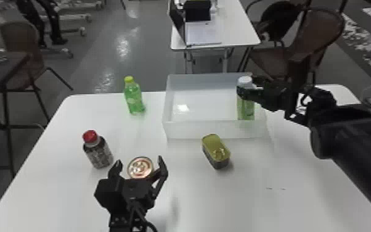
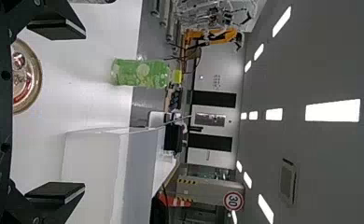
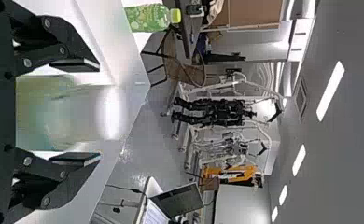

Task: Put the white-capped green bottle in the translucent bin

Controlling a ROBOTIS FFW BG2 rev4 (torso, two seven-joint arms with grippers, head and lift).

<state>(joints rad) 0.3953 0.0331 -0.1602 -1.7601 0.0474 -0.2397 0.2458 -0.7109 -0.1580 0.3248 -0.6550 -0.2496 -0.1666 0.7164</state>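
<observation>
One bottle (image 1: 245, 108), green, white-capped, upright | right pincer (image 1: 245, 88) opening around it | left pincer (image 1: 139, 161) spread wide

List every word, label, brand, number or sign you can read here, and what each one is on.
"30": round red-rimmed sign in the background.
Too blurred to read: the labels on the white-capped green bottle, yellow-capped green bottle and red-capped bottle, and the markings on the round can.

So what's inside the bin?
Looks like the white-capped green bottle, between the right fingers. The near wall covers its bottom end, so I can't tell if it touches down.
</observation>
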